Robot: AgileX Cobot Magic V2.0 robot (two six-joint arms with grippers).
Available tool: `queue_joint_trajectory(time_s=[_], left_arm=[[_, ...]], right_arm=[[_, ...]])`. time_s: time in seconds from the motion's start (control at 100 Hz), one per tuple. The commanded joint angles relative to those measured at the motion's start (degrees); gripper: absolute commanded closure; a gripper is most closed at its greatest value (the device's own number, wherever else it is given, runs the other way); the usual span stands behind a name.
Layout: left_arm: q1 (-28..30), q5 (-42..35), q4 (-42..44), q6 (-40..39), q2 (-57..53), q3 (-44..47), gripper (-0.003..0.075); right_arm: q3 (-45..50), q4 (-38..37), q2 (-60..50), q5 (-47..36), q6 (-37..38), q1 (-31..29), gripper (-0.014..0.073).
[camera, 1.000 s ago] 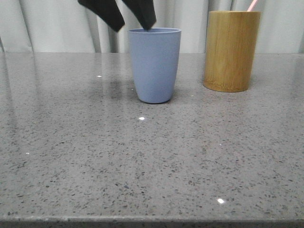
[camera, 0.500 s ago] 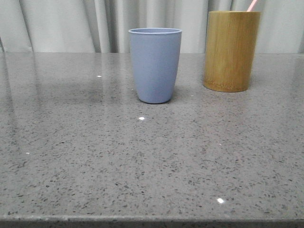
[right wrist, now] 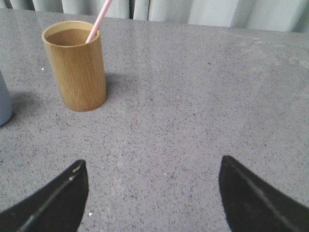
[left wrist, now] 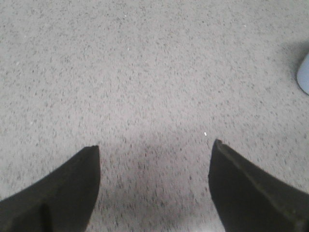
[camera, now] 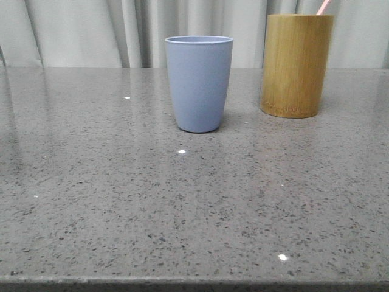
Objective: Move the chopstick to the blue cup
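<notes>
The blue cup (camera: 199, 82) stands upright on the grey speckled table; no chopstick shows above its rim. Its edge shows in the left wrist view (left wrist: 304, 72) and the right wrist view (right wrist: 4, 99). A pale pink chopstick (camera: 323, 6) leans out of the tan bamboo holder (camera: 296, 64); it also shows in the right wrist view (right wrist: 99, 20) inside the holder (right wrist: 76, 65). My left gripper (left wrist: 155, 152) is open and empty over bare table, away from the cup. My right gripper (right wrist: 152, 166) is open and empty, some way from the holder. Neither gripper shows in the front view.
The grey speckled table (camera: 182, 201) runs to a front edge at the bottom of the front view. Pale curtains (camera: 79, 30) hang behind the table's far edge.
A second ago a gripper's black fingers hung over the blue cup's rim in the front view; they have left that view. The cup and holder have not moved.
</notes>
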Motion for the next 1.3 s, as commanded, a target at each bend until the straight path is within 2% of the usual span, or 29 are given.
queue_joint_trajectory(time_s=[0.0, 0.22, 0.47, 0.66, 1.01, 1.29], left_arm=[[0.1, -4.4, -1.3, -0.7, -4.5, 1.2, 0.0249], [0.1, -4.6, -1.2, -0.7, -8.5, 3.0, 0.0249], [0.1, -4.4, -1.2, -0.7, -8.3, 3.0, 0.0249], [0.1, -4.6, -1.2, -0.7, -8.3, 3.0, 0.0249], [0.1, -4.2, -1.2, -0.7, -8.3, 3.0, 0.0249], [0.1, -4.2, -1.2, -0.7, -8.3, 3.0, 0.0249]], right_arm=[[-1.6, 1.2, 1.4, -6.9, -0.6, -0.4, 0.0031], [-1.6, 7.5, 6.6, -20.3, -0.6, -0.4, 0.0031], [-1.6, 10.4, 19.9, -35.0, -0.5, -0.3, 0.0033], [-1.8, 16.2, 30.1, -45.7, -0.5, 0.2, 0.0033], [-5.9, 16.6, 45.2, -59.1, -0.5, 6.4, 0.0033], [-13.2, 16.6, 55.0, -61.5, 0.6, 6.8, 0.0033]])
